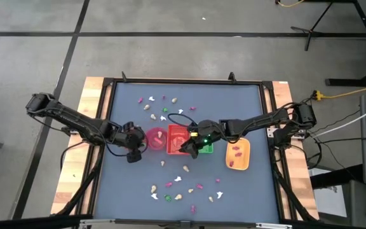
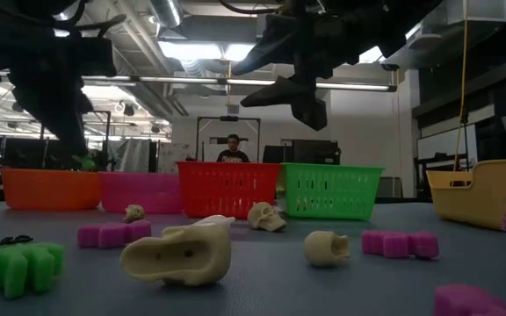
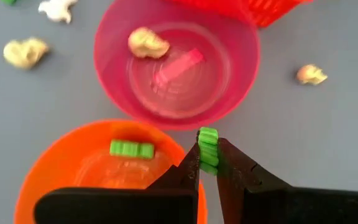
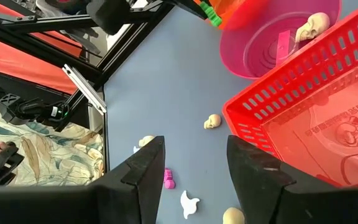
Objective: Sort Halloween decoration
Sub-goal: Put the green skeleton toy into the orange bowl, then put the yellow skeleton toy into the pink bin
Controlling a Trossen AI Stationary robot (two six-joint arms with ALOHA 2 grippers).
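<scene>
While the left gripper (image 3: 208, 171) pinches a green toy (image 3: 208, 148), most toys (image 1: 170, 191) still lie loose on the table (image 1: 253, 191).

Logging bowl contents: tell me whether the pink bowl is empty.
Not empty. The pink bowl holds a cream skull and a pink piece.

The left arm reaches in from the left side, and its left gripper (image 3: 208, 163) hangs near the middle with its two fingers (image 3: 188, 171) pinched together on a small green piece (image 3: 208, 148). The right arm reaches in from the right side. Its right gripper (image 4: 194, 163) hangs close by, fingers spread apart with nothing between them.
</scene>
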